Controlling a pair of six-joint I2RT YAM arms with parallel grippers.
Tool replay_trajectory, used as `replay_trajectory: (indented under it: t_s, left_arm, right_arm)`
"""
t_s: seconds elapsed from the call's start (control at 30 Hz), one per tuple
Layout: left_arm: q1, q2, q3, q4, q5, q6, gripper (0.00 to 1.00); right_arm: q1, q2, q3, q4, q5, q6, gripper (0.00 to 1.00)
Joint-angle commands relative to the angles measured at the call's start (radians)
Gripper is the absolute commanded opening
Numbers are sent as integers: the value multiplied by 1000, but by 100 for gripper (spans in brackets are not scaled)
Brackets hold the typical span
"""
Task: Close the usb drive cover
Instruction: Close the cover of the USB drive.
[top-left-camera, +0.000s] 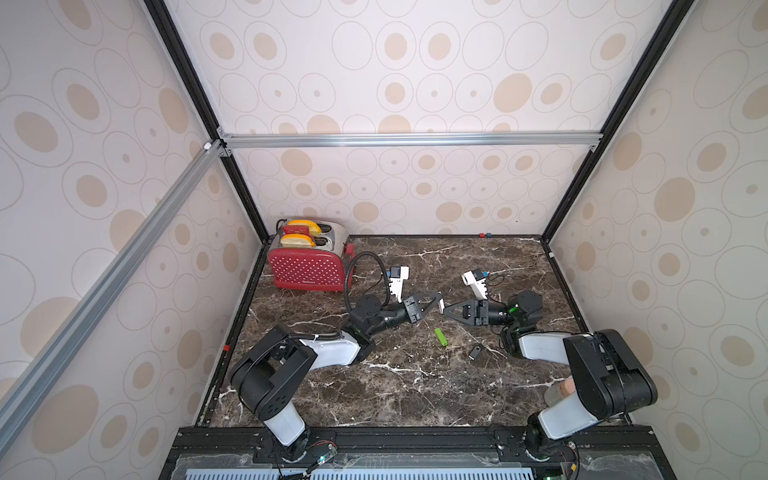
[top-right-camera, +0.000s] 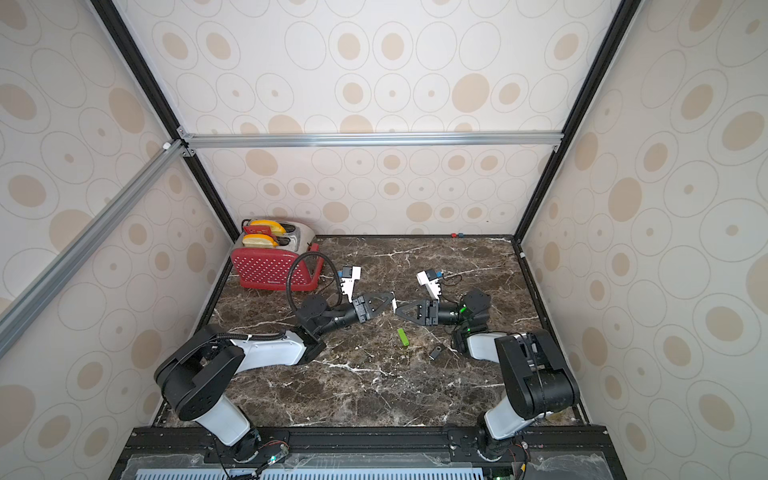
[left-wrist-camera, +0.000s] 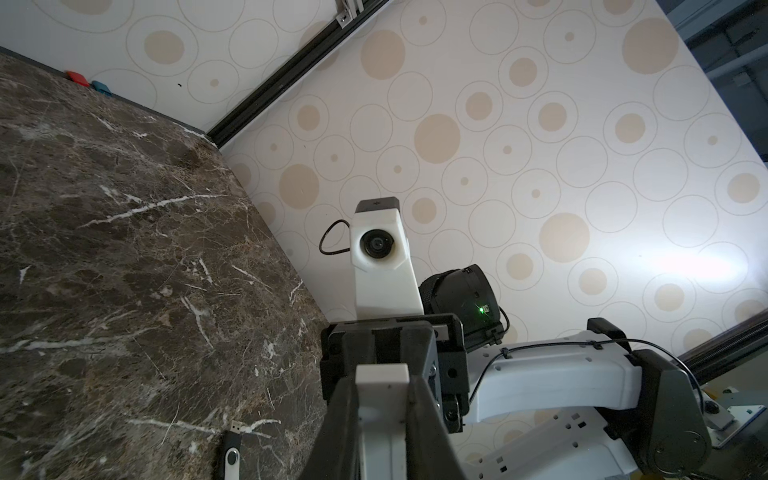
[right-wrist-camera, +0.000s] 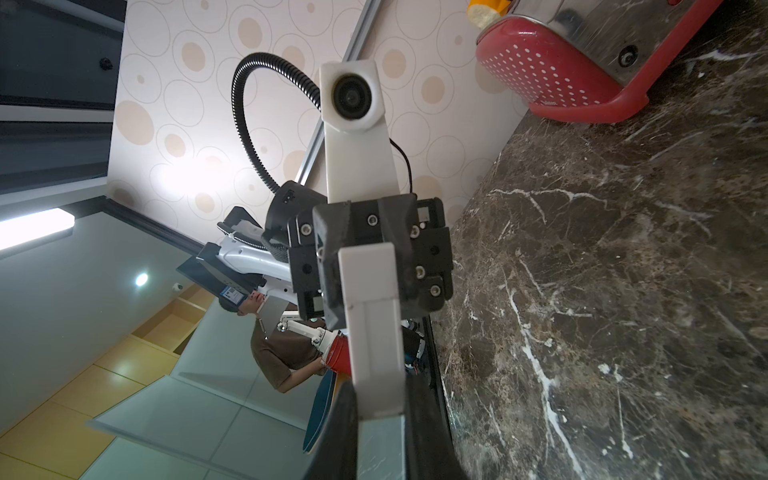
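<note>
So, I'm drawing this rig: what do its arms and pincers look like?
The left arm and right arm have white shells between black joints. The left pincer and right pincer are black, triangular open frames, each with a white camera bracket. A ribbed black hose loops from the left arm; a green light shows on the right.

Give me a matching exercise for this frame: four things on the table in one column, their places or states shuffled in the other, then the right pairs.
Things:
1. toaster
2. green stick
3. black drive
4. red and blue bits

Places:
A. at the back wall, right of centre
B. beside the right arm, plug bared
C. back left corner
D. near the middle, lying flat

Pairs: 1-C; 2-D; 3-B; 4-A
</note>
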Motion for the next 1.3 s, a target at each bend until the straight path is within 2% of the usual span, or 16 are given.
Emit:
replay_trajectory:
  t_s: [0.0, 0.7, 0.93, 1.17, 1.27]
  left_arm:
    - [-121, -1, -35, 1, 272, -11, 0]
    - [-146, 0, -14, -13, 354, -28, 0]
    - [-146, -42, 4, -120, 355, 29, 0]
    - [-146, -84, 20, -208, 347, 76, 10]
    - [-146, -91, 20, -227, 347, 86, 24]
  right_arm:
    - [-32, -3, 60, 11, 229, 24, 0]
    - [-39, -4, 58, 11, 226, 21, 0]
    - [-39, -6, 58, 12, 226, 20, 0]
    - [-39, -10, 54, 12, 224, 17, 0]
    - [-39, -15, 53, 10, 224, 17, 0]
